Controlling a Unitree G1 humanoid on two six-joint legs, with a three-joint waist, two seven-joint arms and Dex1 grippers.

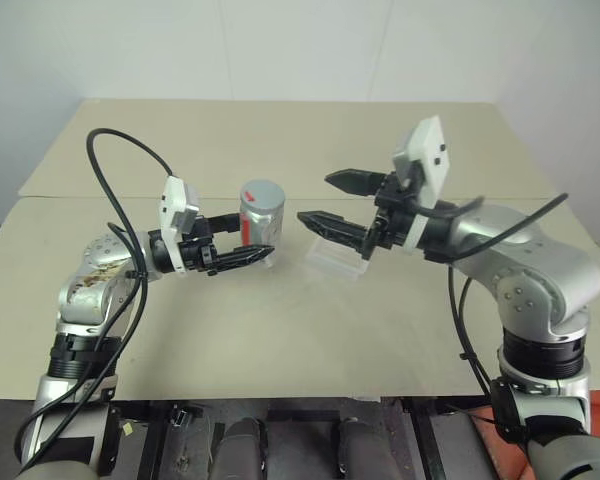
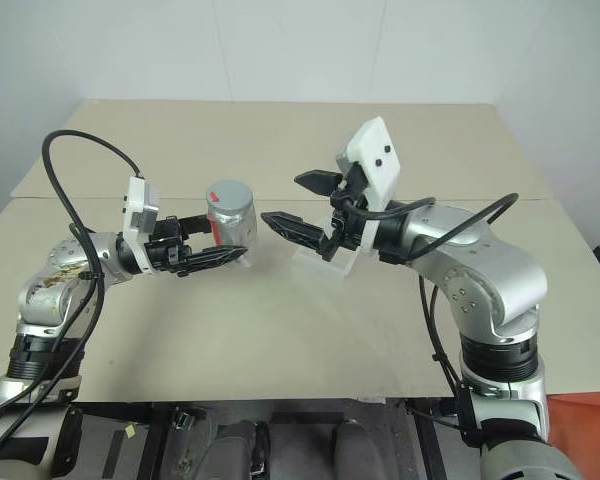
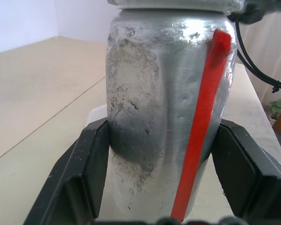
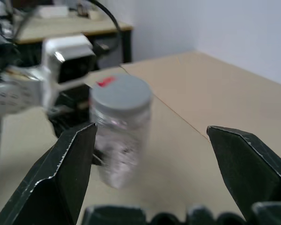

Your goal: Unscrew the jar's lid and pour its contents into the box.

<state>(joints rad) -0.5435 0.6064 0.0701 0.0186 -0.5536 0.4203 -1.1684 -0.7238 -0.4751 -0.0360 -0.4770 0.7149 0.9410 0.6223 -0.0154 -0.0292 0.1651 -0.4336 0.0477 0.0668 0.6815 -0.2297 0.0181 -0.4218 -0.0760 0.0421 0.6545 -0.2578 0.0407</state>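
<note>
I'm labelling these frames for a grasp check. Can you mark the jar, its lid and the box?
jar [image 3: 159, 117]: left wrist view, on its scuffed grey side wall.
lid [image 4: 121, 93]: right wrist view, on its flat grey top.
box [image 1: 332, 262]: left eye view, on its clear near wall below the right arm's fingers.

You've got bright, even overhead light and soft shadows on the table [image 1: 280, 330]. Glare on the jar [image 3: 168, 108]; right wrist view is motion-blurred.

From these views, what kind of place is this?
Probably a lab or test room: a bare beige tabletop against plain white walls, and a second table with a dark frame behind.
</note>
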